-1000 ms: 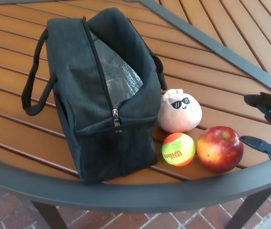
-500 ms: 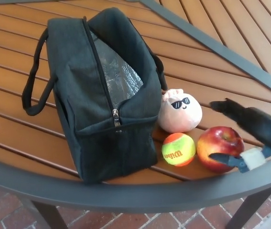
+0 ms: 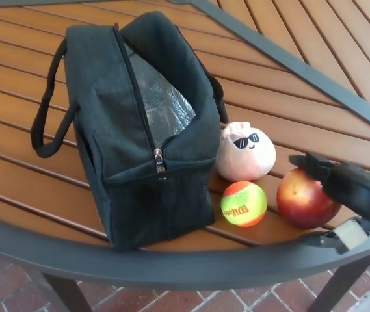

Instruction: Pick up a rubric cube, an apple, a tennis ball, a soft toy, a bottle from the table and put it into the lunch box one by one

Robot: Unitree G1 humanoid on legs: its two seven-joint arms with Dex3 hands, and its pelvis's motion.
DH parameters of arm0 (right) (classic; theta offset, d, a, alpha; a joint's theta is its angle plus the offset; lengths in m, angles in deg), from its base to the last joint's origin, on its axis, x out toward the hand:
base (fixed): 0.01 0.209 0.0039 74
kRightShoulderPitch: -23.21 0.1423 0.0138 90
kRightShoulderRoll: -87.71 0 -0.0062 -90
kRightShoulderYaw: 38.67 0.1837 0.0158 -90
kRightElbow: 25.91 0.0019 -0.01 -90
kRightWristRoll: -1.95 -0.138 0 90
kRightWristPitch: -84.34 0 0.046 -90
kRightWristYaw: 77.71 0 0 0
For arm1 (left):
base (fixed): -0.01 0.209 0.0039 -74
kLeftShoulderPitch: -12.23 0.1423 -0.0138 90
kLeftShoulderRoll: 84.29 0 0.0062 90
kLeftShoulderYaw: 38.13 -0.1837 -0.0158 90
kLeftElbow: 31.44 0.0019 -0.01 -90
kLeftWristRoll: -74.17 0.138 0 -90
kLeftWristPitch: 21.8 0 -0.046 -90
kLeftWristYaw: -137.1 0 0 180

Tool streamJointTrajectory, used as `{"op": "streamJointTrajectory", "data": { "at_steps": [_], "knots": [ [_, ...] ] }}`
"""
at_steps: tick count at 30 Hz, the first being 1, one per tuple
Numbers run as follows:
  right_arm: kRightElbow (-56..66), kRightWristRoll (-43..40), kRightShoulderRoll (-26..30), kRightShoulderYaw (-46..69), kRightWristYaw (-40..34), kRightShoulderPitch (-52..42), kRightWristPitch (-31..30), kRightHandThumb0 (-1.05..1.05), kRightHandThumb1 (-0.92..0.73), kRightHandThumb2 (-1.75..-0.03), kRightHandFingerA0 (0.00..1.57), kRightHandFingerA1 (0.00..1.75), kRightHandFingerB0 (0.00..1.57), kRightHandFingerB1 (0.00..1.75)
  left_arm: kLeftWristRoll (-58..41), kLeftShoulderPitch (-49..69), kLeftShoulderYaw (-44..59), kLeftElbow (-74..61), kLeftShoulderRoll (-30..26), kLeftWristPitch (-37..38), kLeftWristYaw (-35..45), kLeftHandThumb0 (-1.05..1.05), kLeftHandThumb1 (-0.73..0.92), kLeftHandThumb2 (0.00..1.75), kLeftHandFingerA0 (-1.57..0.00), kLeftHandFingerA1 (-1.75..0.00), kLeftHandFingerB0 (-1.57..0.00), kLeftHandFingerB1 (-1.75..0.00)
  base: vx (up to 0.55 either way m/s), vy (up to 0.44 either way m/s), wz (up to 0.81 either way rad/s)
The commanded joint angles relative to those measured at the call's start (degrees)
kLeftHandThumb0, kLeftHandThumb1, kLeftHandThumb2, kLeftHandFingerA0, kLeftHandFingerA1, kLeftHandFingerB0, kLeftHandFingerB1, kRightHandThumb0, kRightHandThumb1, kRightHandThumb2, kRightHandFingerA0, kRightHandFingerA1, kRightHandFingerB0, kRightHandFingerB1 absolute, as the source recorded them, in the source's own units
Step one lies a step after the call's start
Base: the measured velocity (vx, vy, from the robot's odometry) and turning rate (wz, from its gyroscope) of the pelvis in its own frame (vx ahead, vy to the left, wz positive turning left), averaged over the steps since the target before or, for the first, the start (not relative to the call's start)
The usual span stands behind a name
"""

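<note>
The red-yellow apple [image 3: 303, 198] rests on the table near its front right edge. My right hand [image 3: 348, 195] reaches in from the right and is open around it: one black finger [image 3: 311, 162] lies over the apple's top, the thumb [image 3: 322, 239] sits just below it. An orange-green tennis ball [image 3: 243, 203] lies left of the apple. Behind the ball, a pink soft toy [image 3: 245, 153] with sunglasses leans by the black lunch bag [image 3: 106, 130], whose top is unzipped and shows silver lining [image 3: 160, 97]. No cube or bottle shows. My left hand is out of sight.
The wooden slat table [image 3: 28, 169] has a dark metal rim [image 3: 171, 266] along the front, close under the apple and ball. A metal bar [image 3: 302, 65] crosses the back right. The bag's carry strap [image 3: 45, 123] loops out to the left. Brick floor lies below.
My right hand has come in from the right and moved around the apple. The apple has shifted slightly to the right. Bag, toy and ball have not moved.
</note>
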Motion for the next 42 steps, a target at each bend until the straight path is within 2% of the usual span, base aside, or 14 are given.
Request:
{"op": "streamJointTrajectory", "data": {
  "at_steps": [1, 3, 6, 7, 9, 20, 21, 25, 26, 33, 34, 36, 39, 42],
  "knots": [
    [-5.4, 4.3, 2.3, -1.2, -3.8, -1.5, 6.0, -0.69, -0.59, -0.6, 0.0, 0.31, 0.2, 0.31, 0.8, 0.2, -0.5, 0.2, -1.3, 4.2, -1.0, -0.2, 0.48, 1.09, -1.05, -1.17, -0.93, -1.02, 0.0, 0.0, 0.0],
    [-6.4, 6.3, 2.7, -2.1, -5.2, -1.2, 7.6, -0.73, -0.47, -0.85, 0.02, 0.29, 0.18, 0.46, 0.7, 0.0, -0.5, 0.3, -1.3, 4.0, -0.9, -0.18, 0.48, 1.1, -1.04, -1.21, -0.92, -1.04, 0.0, 0.0, 0.0],
    [-6.9, 6.8, 2.7, -2.3, -5.6, -1.0, 8.5, -0.73, -0.47, -0.85, 0.02, 0.29, 0.18, 0.46, 0.2, 0.0, -0.3, 0.3, -1.2, 4.0, -0.5, -0.18, 0.48, 1.1, -1.04, -1.21, -0.92, -1.04, 0.0, 0.0, 0.0],
    [-6.9, 7.5, 2.4, -3.2, -6.1, -0.7, 10.0, -0.7, -0.62, -0.58, 0.0, 0.44, 0.29, 0.34, 0.1, 0.0, -0.3, 0.3, -1.1, 4.2, -0.3, -0.18, 0.48, 1.11, -1.05, -1.2, -0.94, -1.04, 0.0, 0.0, 0.0],
    [-6.9, 8.6, 1.5, -4.9, -7.3, -0.3, 12.9, -0.75, -0.48, -0.85, 0.03, 0.38, 0.23, 0.47, -0.2, 0.0, 0.0, 0.5, -1.1, 4.8, 0.2, -0.18, 0.47, 1.13, -1.06, -1.2, -0.95, -1.05, 0.0, 0.0, 0.0],
    [-2.8, 10.3, -0.8, -7.9, -4.8, 0.4, 13.9, -0.65, -0.47, -0.83, 0.05, 0.54, 0.21, 0.48, -1.1, -0.8, 1.3, 1.1, -0.4, 4.3, 1.1, -0.17, 0.45, 1.16, -1.04, -1.25, -0.95, -1.08, 0.0, 0.0, 0.0],
    [-4.1, 11.2, -0.5, -8.1, -4.3, 0.7, 12.7, -0.56, -0.68, -0.61, 0.2, 0.53, 0.22, 0.35, -1.1, -0.7, 1.3, 1.1, -0.4, 4.4, 1.1, -0.16, 0.47, 1.14, -1.04, -1.24, -0.97, -1.08, 0.0, 0.0, 0.0],
    [-6.3, 12.7, -0.3, -8.2, -3.4, 1.1, 11.1, -0.56, -0.68, -0.61, 0.2, 0.53, 0.22, 0.35, -0.9, -0.6, 1.3, 1.0, -0.5, 4.7, 1.0, -0.16, 0.47, 1.14, -1.04, -1.24, -0.97, -1.08, 0.0, 0.0, 0.0],
    [-10.3, 11.2, 0.0, -6.8, -6.2, 0.0, 13.6, -0.49, -0.7, -0.61, 0.82, 0.83, 0.29, 0.36, -0.9, -0.5, 1.3, 1.1, -0.4, 4.6, 1.2, -0.17, 0.48, 1.13, -1.08, -1.22, -0.97, -1.07, 0.0, 0.0, 0.0],
    [-14.8, 11.7, 0.4, -5.5, -9.2, -1.6, 16.6, -0.52, -0.56, -0.87, 0.72, 0.79, 0.23, 0.48, 0.3, -0.4, 0.1, 1.0, -0.4, 5.3, -0.1, -0.19, 0.47, 1.11, -1.03, -1.22, -0.96, -1.06, 0.0, 0.0, 0.0],
    [-15.2, 11.9, 0.3, -5.4, -9.3, -1.8, 16.5, -0.37, -0.75, -0.61, 0.66, 0.94, 0.31, 0.39, 0.2, -0.4, 0.1, 1.1, -0.4, 5.3, 0.1, -0.18, 0.45, 1.15, -1.07, -1.22, -0.98, -1.06, 0.0, 0.0, 0.0],
    [-16.4, 12.9, -0.1, -6.0, -7.6, -1.1, 14.5, -0.25, -0.58, -0.61, 0.83, 1.16, 0.62, 0.44, -0.2, -0.5, 0.2, 1.1, -0.4, 4.9, 0.0, -0.17, 0.47, 1.13, -1.11, -1.2, -0.99, -1.06, 0.0, 0.0, 0.0],
    [-16.9, 13.2, -0.2, -6.2, -6.8, -0.6, 14.0, -0.25, -0.58, -0.61, 0.83, 1.16, 0.62, 0.44, -0.3, -0.5, 0.2, 1.1, -0.4, 4.7, -0.1, -0.17, 0.47, 1.13, -1.11, -1.2, -0.99, -1.06, 0.0, 0.0, 0.0],
    [-17.6, 15.1, -0.7, -7.5, -7.6, 0.2, 14.6, -0.34, -0.56, -0.56, 0.89, 1.39, 0.97, 0.63, 0.4, -0.4, -0.3, 1.3, -0.6, 5.1, -0.2, -0.19, 0.46, 1.14, -1.07, -1.23, -0.97, -1.08, 0.0, 0.0, 0.0]
  ]
}}
